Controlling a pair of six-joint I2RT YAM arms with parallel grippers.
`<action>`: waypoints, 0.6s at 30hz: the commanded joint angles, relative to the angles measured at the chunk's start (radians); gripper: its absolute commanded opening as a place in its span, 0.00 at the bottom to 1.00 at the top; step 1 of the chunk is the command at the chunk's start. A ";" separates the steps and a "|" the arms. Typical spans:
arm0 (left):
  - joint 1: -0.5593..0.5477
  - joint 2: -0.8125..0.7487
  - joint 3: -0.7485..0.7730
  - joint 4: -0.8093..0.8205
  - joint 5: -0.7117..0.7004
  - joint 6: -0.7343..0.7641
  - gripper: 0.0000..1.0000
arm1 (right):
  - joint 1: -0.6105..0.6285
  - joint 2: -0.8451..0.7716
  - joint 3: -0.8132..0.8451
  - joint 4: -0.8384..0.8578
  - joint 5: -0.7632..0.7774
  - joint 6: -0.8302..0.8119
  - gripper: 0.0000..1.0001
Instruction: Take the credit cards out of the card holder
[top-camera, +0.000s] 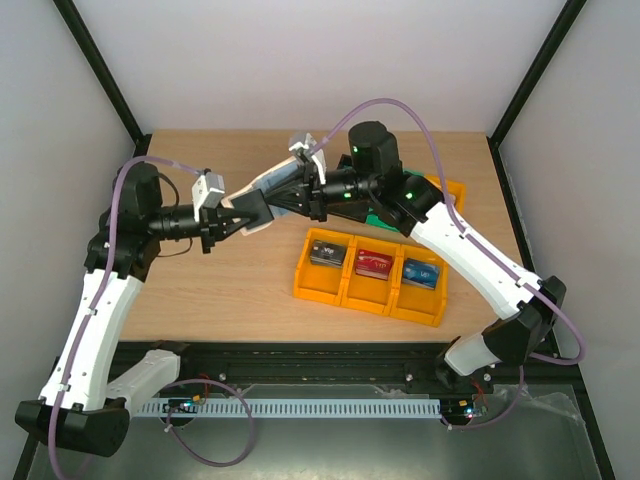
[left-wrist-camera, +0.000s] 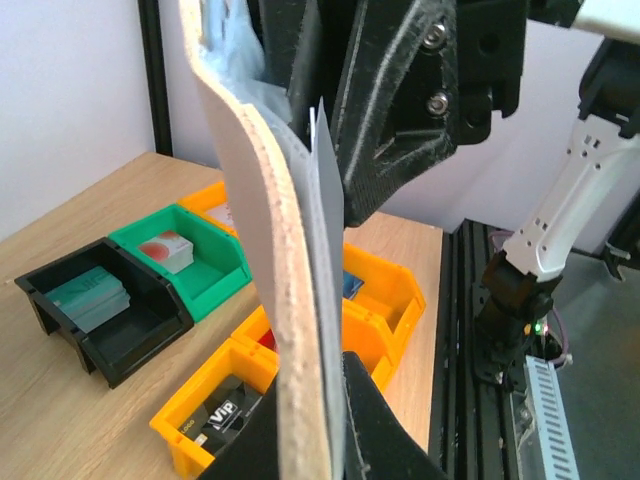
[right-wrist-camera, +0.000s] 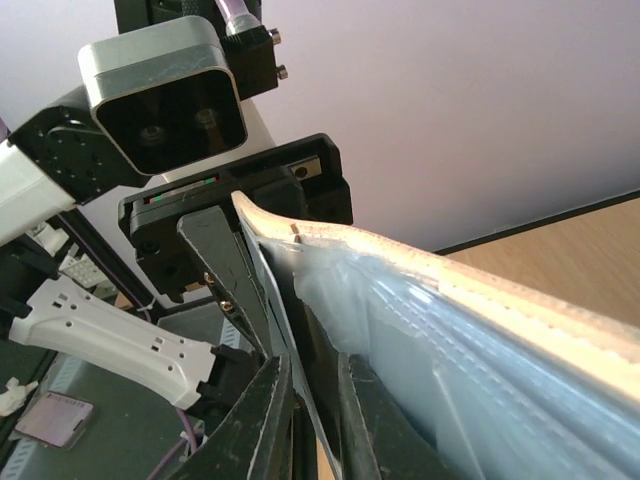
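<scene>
The card holder (top-camera: 272, 187) hangs in the air over the back of the table, between the 2 arms, spread open with its blue-grey pocket side toward the right arm. The left gripper (top-camera: 258, 212) is clamped tight on 1 edge of it. The right gripper (right-wrist-camera: 312, 400) has its 2 fingers nosed into the pocket side with only a narrow gap between them and a thin dark layer in that gap. Whether that layer is a card or pocket fabric, and whether the fingers have bitten, cannot be told. 3 stacks of cards, black (top-camera: 327, 252), red (top-camera: 372, 262) and blue (top-camera: 421, 272), lie 1 apiece in the row of yellow bins (top-camera: 345, 297), so the step in hand is probably drawing out a remaining card. To do it well, the right arm should pinch card only, then pull straight along the pocket's slot, away from the left gripper, which must hold firm. A skewed pull would likely jam the card or drag the soft, bowed holder loose.
</scene>
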 joint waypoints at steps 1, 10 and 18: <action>-0.005 -0.022 0.034 -0.081 0.080 0.189 0.02 | -0.002 -0.009 0.013 -0.044 0.030 -0.037 0.14; -0.007 -0.032 0.001 0.030 0.114 0.096 0.02 | 0.039 -0.010 -0.024 -0.073 0.098 -0.081 0.16; -0.008 -0.058 -0.035 0.045 0.149 0.141 0.02 | 0.043 -0.041 -0.064 -0.015 0.183 -0.104 0.16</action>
